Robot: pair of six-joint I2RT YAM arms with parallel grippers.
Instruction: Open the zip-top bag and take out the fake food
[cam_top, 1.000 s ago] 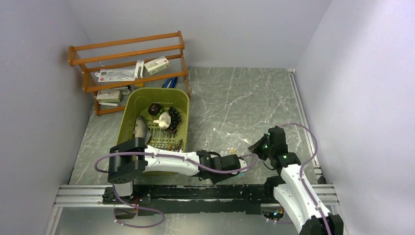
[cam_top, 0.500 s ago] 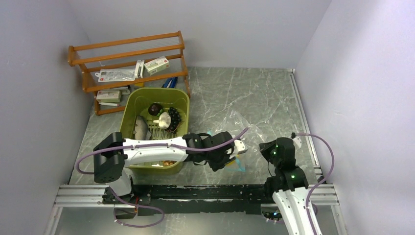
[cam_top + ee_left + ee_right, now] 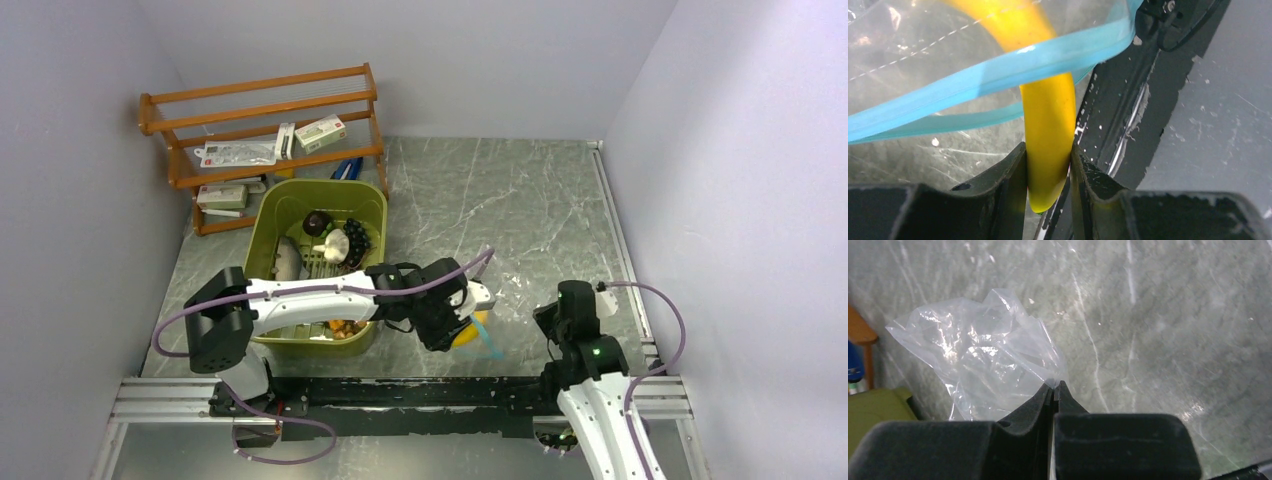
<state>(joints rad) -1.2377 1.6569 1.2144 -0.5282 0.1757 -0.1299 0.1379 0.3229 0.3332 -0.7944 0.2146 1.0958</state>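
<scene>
The clear zip-top bag [image 3: 505, 285] lies between my arms, its blue zip strip [image 3: 998, 75] open around a yellow toy banana [image 3: 1048, 125]. My left gripper [image 3: 1048, 175] is shut on the banana's end, which sticks out of the bag's mouth; in the top view the gripper [image 3: 462, 328] is at the bag's near left. My right gripper [image 3: 1055, 385] is shut on a corner of the bag [image 3: 988, 350]; in the top view it [image 3: 560, 300] is at the bag's right. The mushroom [image 3: 334, 245], grapes [image 3: 357, 240], fish [image 3: 288, 258] and brown piece [image 3: 317, 222] lie in the green bin.
The green bin [image 3: 268, 215] stands left of centre, under my left arm. A wooden rack [image 3: 260, 130] with small boxes and packets stands at the back left. The black rail [image 3: 400, 390] runs along the near edge. Walls close in left, back and right.
My left arm rose a little and now grips the banana at the bag's mouth. My right gripper drew back to the right, holding the bag's corner.
</scene>
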